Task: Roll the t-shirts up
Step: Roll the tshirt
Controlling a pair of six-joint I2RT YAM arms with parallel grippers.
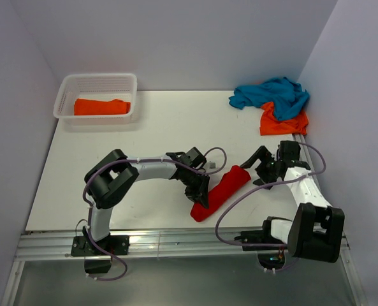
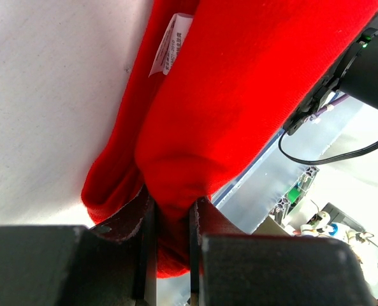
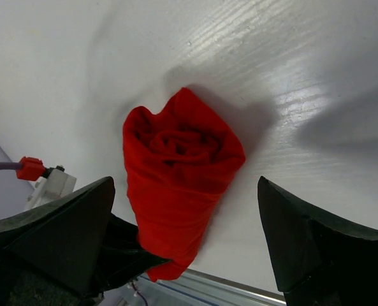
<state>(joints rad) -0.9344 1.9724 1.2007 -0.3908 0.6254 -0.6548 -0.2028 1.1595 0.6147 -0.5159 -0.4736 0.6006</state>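
A: What do we have on the left?

B: We see a white lattice basket point(image 1: 67, 86) at the far left corner of the white counter point(image 1: 169, 127). The first orange t-shirt point(image 1: 101, 106) lies rolled up inside it. Pale lavender walls close the counter in on the left, the far side and the right. A metal rail point(image 1: 176, 241) runs along the near edge, where both arms are bolted.

A: And in the middle?

B: The left tool point(image 1: 201, 194) comes first, reaching in from the left. On its wrist view we see its jaws set narrow point(image 2: 173, 210), pinching a fold of the red t-shirt point(image 2: 239, 95) between them. A white care label point(image 2: 169, 44) shows on the cloth further along.

A: Where does the red t-shirt point(image 1: 222, 191) lie?

B: It is rolled into a long bundle, set on a slant in the near middle of the counter. Its near end points left towards the rail, and its far end points right. The left tool grips it close to the near end.

A: And the right tool point(image 1: 260, 167)?

B: It sits at the far right end of the roll with its jaws wide point(image 3: 189, 236). From its wrist we look straight at the spiral end of the red t-shirt point(image 3: 179, 172), with one finger on each side and neither touching the cloth.

A: What is beyond that?

B: At the far right corner we see the teal t-shirt point(image 1: 275, 91) crumpled on top of the second orange t-shirt point(image 1: 284, 121). Both lie against the right wall.
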